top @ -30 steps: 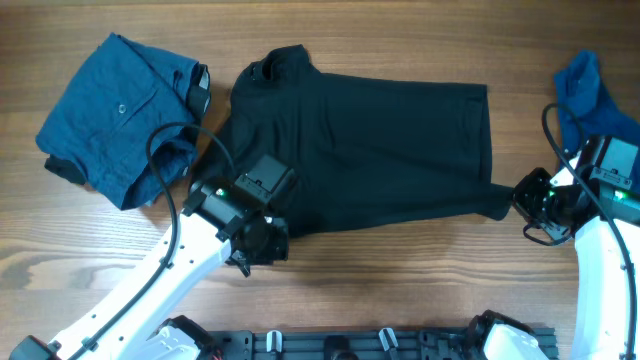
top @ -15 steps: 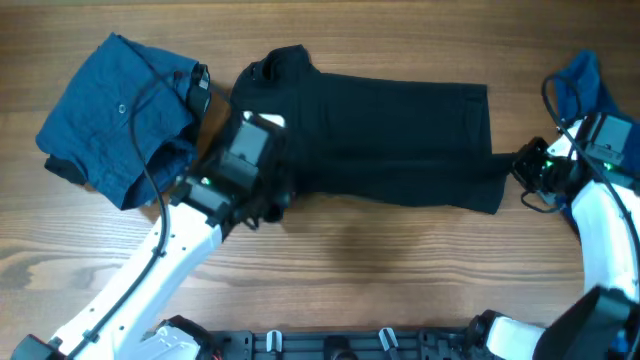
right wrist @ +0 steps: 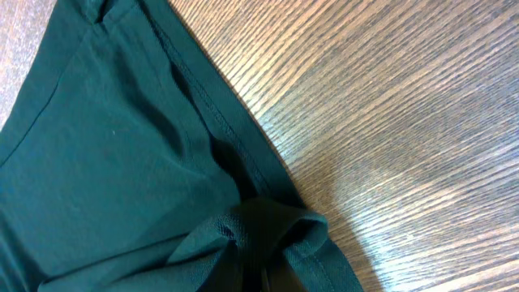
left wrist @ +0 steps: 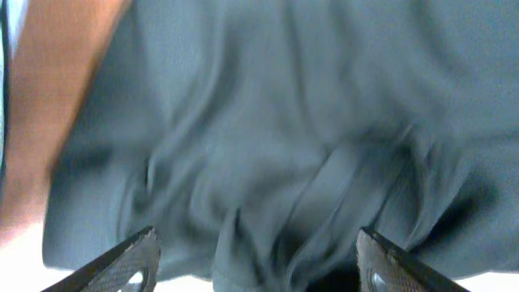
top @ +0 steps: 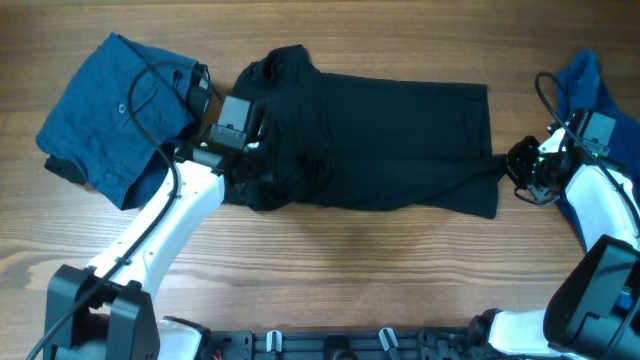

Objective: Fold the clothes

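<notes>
Black shirt (top: 390,130) lies spread across the centre of the wooden table (top: 350,270). Left gripper (top: 250,182), at the shirt's 8 o'clock corner, has its jaws spread wide over bunched fabric. Right gripper (top: 512,172), at 4 o'clock, pinches the shirt's corner.

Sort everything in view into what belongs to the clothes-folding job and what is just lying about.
Belongs to the job:
- black shirt, spread across the middle
- dark-blue buttoned garment, far left
- bright-blue garment, far right
- left gripper, on the shirt's bunched end
- right gripper, at the shirt's corner

Just there:
- wooden table
- black rail at the near edge
</notes>
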You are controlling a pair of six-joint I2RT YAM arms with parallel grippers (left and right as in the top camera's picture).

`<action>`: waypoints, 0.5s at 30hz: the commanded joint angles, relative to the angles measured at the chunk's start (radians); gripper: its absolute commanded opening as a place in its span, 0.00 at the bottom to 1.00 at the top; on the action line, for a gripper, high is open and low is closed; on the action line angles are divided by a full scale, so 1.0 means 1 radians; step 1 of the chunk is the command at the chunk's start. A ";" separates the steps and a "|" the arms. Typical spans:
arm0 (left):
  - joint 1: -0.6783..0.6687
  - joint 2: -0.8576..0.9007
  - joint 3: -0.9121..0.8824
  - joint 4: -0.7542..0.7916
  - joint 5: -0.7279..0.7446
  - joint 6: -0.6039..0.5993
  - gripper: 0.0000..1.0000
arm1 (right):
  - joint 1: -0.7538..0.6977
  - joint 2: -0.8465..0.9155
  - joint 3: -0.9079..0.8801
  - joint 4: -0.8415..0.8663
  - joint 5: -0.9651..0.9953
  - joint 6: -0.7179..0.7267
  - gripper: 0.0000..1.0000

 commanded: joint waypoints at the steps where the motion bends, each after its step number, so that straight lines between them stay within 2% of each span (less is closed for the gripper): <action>1: 0.013 -0.013 0.006 -0.140 0.124 -0.040 0.81 | -0.002 0.010 0.015 0.006 0.002 0.010 0.04; 2: 0.013 -0.010 0.003 -0.167 0.124 -0.039 0.82 | -0.002 0.010 0.015 0.007 0.002 0.010 0.04; 5: 0.004 -0.005 -0.031 -0.138 0.176 0.023 0.67 | -0.002 0.010 0.015 0.014 0.002 0.010 0.04; 8: -0.024 -0.005 -0.055 -0.129 0.217 0.045 0.61 | -0.002 0.010 0.015 0.006 0.002 0.010 0.04; 10: -0.048 0.009 -0.076 -0.082 0.185 0.044 0.47 | -0.002 0.010 0.015 0.006 0.002 0.010 0.04; 13: -0.059 0.048 -0.079 -0.035 0.187 0.043 0.47 | -0.002 0.010 0.015 0.006 0.002 0.010 0.04; 15: -0.058 0.086 -0.080 -0.041 0.186 0.043 0.39 | -0.002 0.010 0.015 0.006 0.002 0.010 0.04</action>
